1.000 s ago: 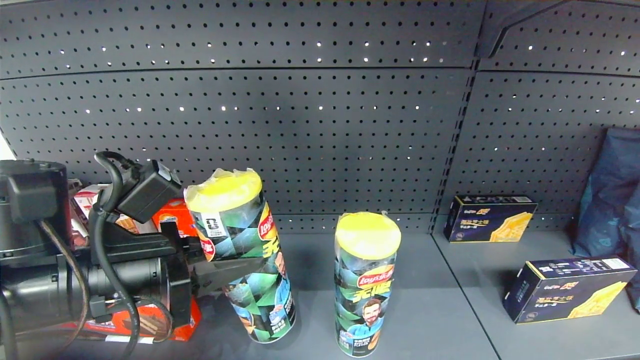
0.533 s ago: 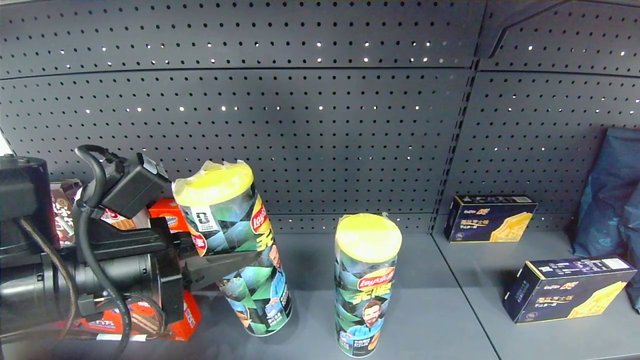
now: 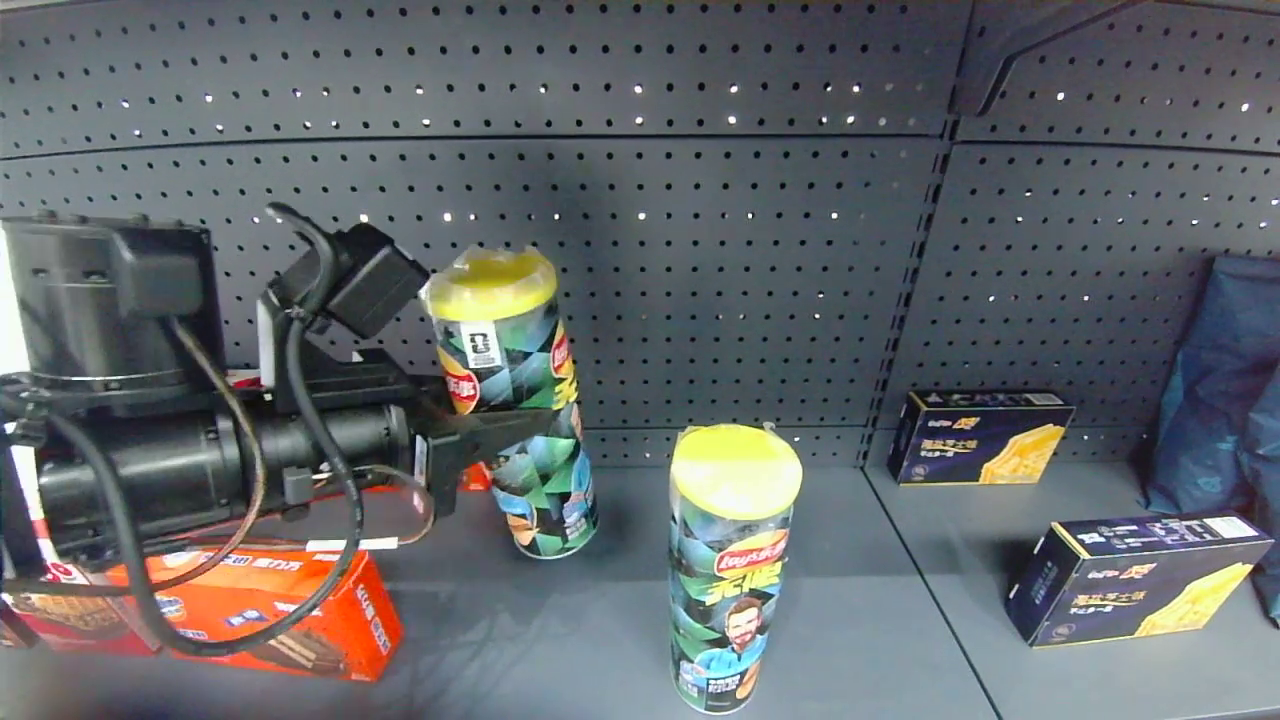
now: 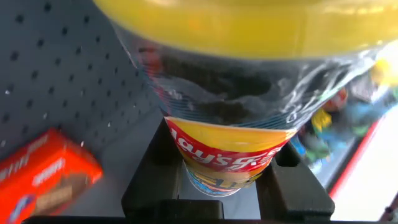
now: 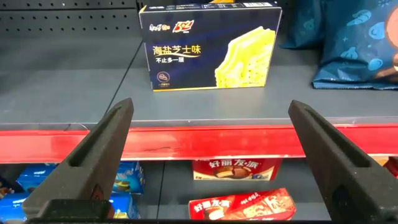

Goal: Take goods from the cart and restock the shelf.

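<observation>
My left gripper (image 3: 500,420) is shut on a chips can (image 3: 515,400) with a yellow lid, held nearly upright with its base at the back of the grey shelf (image 3: 620,620), close to the pegboard. The same chips can (image 4: 230,149) sits between the black fingers (image 4: 155,186) in the left wrist view. A second chips can (image 3: 732,565) stands upright further forward and to the right. My right gripper (image 5: 211,162) is open, in front of the shelf's red front edge (image 5: 199,140), with nothing between its fingers.
An orange box (image 3: 270,610) lies at the shelf's front left, under my left arm. Two dark blue boxes (image 3: 980,435) (image 3: 1140,575) and a blue bag (image 3: 1225,400) sit in the right bay. The lower shelf holds red and blue packs (image 5: 239,168).
My left gripper has carried the chips can up and back toward the pegboard, and the can now stands straighter. The second can and the boxes have not moved.
</observation>
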You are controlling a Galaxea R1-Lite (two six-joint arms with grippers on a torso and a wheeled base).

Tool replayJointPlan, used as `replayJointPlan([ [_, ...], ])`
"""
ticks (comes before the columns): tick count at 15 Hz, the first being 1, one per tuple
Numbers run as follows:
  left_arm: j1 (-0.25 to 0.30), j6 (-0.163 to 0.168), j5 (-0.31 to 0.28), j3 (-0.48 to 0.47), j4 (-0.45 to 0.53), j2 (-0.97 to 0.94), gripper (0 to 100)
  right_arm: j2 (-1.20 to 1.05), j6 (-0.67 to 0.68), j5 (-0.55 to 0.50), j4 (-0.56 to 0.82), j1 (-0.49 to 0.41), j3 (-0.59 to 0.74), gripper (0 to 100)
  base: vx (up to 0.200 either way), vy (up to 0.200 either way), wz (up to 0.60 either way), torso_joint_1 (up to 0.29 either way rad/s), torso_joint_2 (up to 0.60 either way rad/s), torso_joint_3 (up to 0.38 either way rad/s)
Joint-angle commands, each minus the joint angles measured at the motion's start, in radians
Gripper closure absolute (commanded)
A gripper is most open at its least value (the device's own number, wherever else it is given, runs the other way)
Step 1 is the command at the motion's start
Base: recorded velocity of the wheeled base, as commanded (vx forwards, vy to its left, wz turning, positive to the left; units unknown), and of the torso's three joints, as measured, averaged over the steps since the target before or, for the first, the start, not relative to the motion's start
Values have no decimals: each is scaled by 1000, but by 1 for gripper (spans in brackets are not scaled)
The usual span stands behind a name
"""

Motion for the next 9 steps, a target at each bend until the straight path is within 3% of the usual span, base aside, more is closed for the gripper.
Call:
replayJointPlan([
  [1, -36, -5, 46, -89, 3, 117, 100, 2, 0, 0, 0, 0, 0, 0, 0, 0, 0, 0, 0, 0],
  [2, -38, -5, 49, -90, 3, 118, 100, 2, 0, 0, 0, 1, 0, 0, 0, 0, 0, 0, 0, 0],
  [4, -93, -15, 144, -109, -5, 180, 100, 2, 0, 0, 0, 1, 0, 0, 0, 0, 0, 0, 0, 0],
  [9, -211, -178, 336, -133, -20, 269, 100, 2, 0, 0, 0, 1, 0, 0, 0, 0, 0, 0, 0, 0],
])
